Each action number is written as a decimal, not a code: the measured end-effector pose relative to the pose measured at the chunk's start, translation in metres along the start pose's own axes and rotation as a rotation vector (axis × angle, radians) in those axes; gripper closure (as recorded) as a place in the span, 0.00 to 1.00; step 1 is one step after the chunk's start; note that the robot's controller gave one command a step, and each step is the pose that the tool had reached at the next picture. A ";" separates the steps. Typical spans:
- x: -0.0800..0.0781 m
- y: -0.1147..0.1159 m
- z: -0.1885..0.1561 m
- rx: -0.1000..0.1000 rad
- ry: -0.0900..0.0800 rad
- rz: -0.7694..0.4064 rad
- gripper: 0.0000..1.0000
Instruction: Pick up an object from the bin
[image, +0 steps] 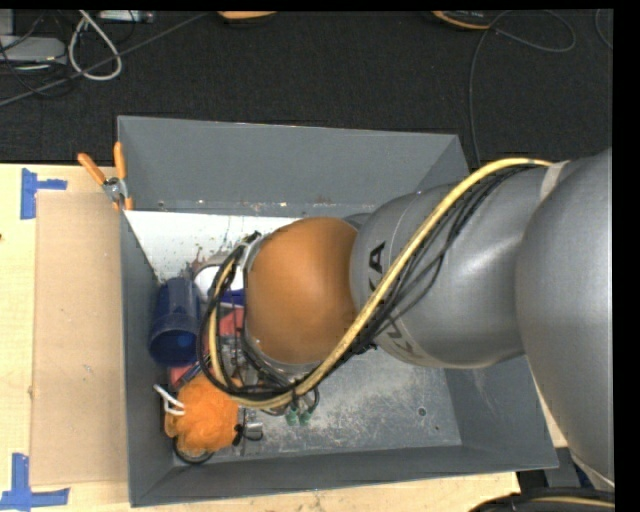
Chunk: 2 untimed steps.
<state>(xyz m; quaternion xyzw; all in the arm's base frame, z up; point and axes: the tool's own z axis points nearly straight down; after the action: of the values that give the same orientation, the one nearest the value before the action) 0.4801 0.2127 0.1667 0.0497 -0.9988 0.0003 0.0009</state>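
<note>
Mostly under the orange cover (300, 290) — a red thing (232, 322) beside the blue cup (175, 320)

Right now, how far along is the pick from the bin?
Done: the arm is down in the bin, its orange cover low over the left side, beside a blue cup and an orange fuzzy toy. In hand: any grasp is hidden under the cover. Left: nothing is raised clear of the bin, so the lift out remains.
</note>
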 end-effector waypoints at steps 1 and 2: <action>0.003 0.005 0.028 0.000 -0.003 -0.083 0.00; 0.002 0.013 0.016 0.000 0.003 -0.190 0.00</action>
<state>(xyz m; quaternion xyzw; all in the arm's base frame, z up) 0.4772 0.2255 0.1512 0.1441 -0.9896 0.0003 0.0023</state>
